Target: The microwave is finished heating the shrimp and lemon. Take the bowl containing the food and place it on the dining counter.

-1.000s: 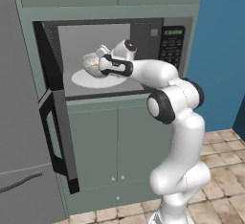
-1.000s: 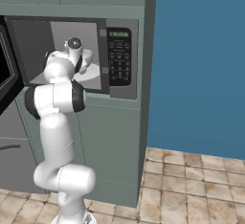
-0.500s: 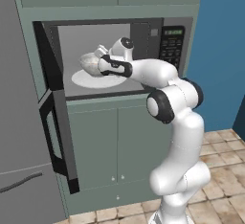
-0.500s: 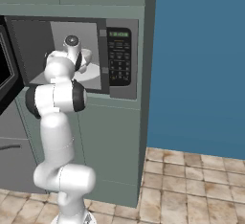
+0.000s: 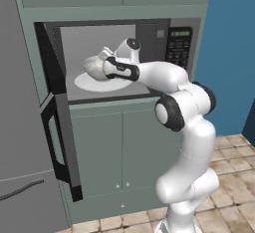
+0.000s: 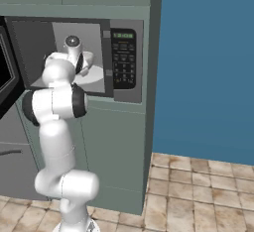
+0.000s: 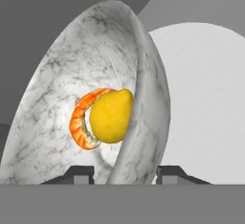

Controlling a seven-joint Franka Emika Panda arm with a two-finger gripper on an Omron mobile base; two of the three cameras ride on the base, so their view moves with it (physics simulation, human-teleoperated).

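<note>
Inside the open microwave (image 5: 179,48) the marbled whitish-grey bowl (image 5: 93,66) sits over the flat white plate (image 5: 102,82). My gripper (image 5: 106,63) reaches into the cavity and is shut on the bowl's right rim. In the hand view the bowl (image 7: 57,98) stands close, and its rim runs down between my two fingertips (image 7: 79,173), where the gripper (image 7: 125,173) pinches it. The yellow lemon (image 7: 111,115) and the orange shrimp (image 7: 77,125) lie together at the bowl's bottom. From the right I see the bowl's edge (image 6: 89,59) past my arm. The dining counter is out of view.
The microwave door (image 5: 60,132) hangs swung open to the left, with its black bar handle facing out. Grey-green cabinets (image 5: 124,152) sit below and above. A grey fridge (image 5: 20,142) stands at the left and a blue wall (image 6: 208,62) at the right. The white plate (image 7: 206,98) lies behind the bowl.
The jaws have closed from wide open onto the bowl's rim. The arm and the bowl have hardly moved.
</note>
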